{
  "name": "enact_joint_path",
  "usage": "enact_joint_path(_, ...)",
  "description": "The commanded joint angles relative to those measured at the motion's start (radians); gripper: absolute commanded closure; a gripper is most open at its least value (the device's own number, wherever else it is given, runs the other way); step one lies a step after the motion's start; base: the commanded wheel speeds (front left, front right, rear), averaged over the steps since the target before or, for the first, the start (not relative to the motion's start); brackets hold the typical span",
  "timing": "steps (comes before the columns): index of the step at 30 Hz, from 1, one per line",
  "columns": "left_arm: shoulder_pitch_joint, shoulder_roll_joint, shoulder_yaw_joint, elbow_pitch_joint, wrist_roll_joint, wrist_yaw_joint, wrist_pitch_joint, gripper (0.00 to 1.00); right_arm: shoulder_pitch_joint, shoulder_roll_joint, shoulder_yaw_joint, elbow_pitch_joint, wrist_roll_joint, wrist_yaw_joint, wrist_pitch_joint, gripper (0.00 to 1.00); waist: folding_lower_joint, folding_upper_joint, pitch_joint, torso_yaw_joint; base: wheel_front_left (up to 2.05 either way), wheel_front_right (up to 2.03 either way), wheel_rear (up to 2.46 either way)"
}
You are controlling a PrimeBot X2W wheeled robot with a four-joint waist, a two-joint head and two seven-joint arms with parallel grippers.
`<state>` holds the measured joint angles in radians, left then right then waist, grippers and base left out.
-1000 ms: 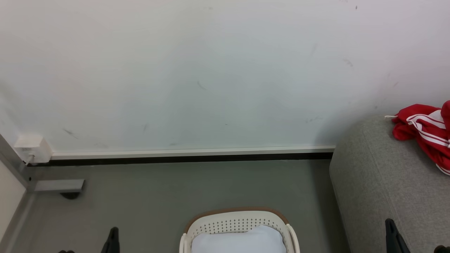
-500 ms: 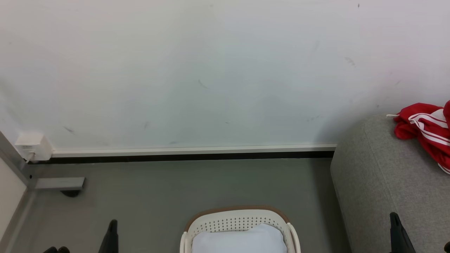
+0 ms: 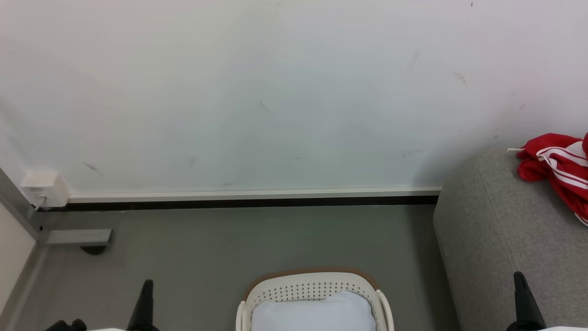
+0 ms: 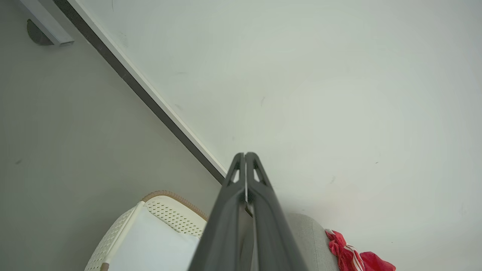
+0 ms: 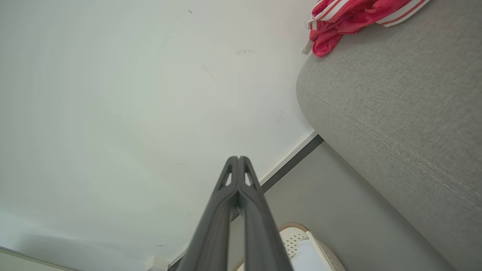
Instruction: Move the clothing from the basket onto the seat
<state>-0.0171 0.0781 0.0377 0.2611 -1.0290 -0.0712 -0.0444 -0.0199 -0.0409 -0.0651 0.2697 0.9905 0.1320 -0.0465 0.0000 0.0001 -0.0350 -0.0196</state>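
Risen slightly in the head view since a second ago: left gripper (image 3: pixel 147 283) and right gripper (image 3: pixel 519 275), pale forearm edges now along the bottom. Whole picture drifted a touch too, so some of that down to the camera. Fingers of both clenched tight, tips meeting, grasping nothing; plain from each wrist view. Aimed at wall (image 3: pixel 275 92), off-white, scuffed with small dark marks. Along its base, pale baseboard (image 3: pixel 252 195) over a dark strip, meeting matt grey-green floor (image 3: pixel 229 239). Far left, white box (image 3: pixel 43 187) low on the wall with a short cable, beside a grey post (image 3: pixel 16 207) and a flat grey metal foot (image 3: pixel 78 236). Basket (image 3: pixel 312 275) on the floor between the grippers, cut by the lower edge, brown rim toward the wall, pale pad (image 3: pixel 312 315) lying inside. Seat (image 3: pixel 496 239) at right, rounded corner against the wall, seam along its side. Clothing (image 3: pixel 558 168) bunched on top of the seat at the wall end, red with white stripes, well apart from both grippers.
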Motion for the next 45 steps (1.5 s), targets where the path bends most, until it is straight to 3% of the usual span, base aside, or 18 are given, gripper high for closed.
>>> enact_joint_path(1, -0.024, 0.002, 0.009, -0.011, -0.031, -0.008, 0.006, 1.00, -0.028, -0.010, -0.004, -0.013, 0.029, -0.001, 0.007, 1.00, 0.0000, -0.0001, 0.001, 0.000, 0.00, 0.00, 0.00)
enact_joint_path(45, -0.078, -0.019, 0.059, -0.014, -0.420, -0.046, 0.116, 1.00, -0.076, -0.013, -0.037, -0.023, 0.446, -0.002, 0.117, 1.00, 0.0000, -0.0001, 0.024, 0.013, 0.00, 0.00, 0.00)
